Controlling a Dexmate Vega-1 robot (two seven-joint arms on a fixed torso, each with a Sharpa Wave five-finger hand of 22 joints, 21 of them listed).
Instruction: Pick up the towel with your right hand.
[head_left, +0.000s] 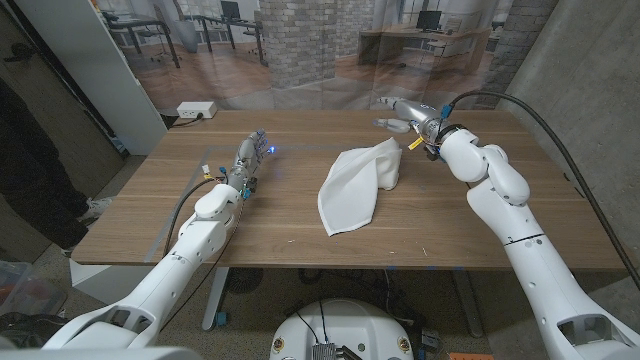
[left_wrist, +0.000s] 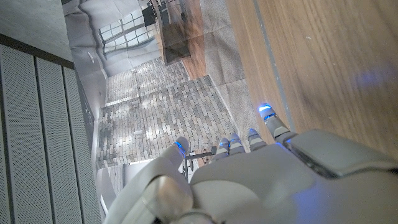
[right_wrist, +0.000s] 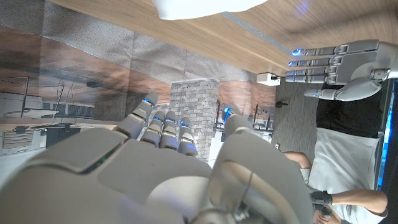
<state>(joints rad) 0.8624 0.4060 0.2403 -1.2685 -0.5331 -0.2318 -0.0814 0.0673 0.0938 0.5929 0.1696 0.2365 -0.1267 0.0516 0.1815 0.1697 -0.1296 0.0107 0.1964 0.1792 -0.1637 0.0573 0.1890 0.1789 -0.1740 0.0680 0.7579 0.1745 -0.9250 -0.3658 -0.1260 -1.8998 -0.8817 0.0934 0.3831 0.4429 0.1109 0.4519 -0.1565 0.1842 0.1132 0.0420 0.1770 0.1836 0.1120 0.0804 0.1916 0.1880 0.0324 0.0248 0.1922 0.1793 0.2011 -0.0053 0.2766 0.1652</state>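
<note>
A white towel (head_left: 355, 185) lies crumpled on the wooden table (head_left: 450, 220) near its middle, one corner pointing at the front edge. My right hand (head_left: 402, 113) hovers beyond the towel's far right end, fingers apart, holding nothing. In the right wrist view that hand (right_wrist: 168, 143) reaches toward the back wall, with an edge of the towel (right_wrist: 205, 6) and my left hand (right_wrist: 336, 56) also showing. My left hand (head_left: 249, 158) hovers over the table left of the towel with fingers stretched out and nothing in it; the left wrist view shows its back (left_wrist: 261, 174) over the table (left_wrist: 323, 62).
A white power strip (head_left: 197, 110) sits at the table's far left corner. A white panel (head_left: 90, 60) stands left of the table, with a person's dark-clothed leg (head_left: 25, 165) beside it. The right wrist view catches a person (right_wrist: 345, 155) past the table.
</note>
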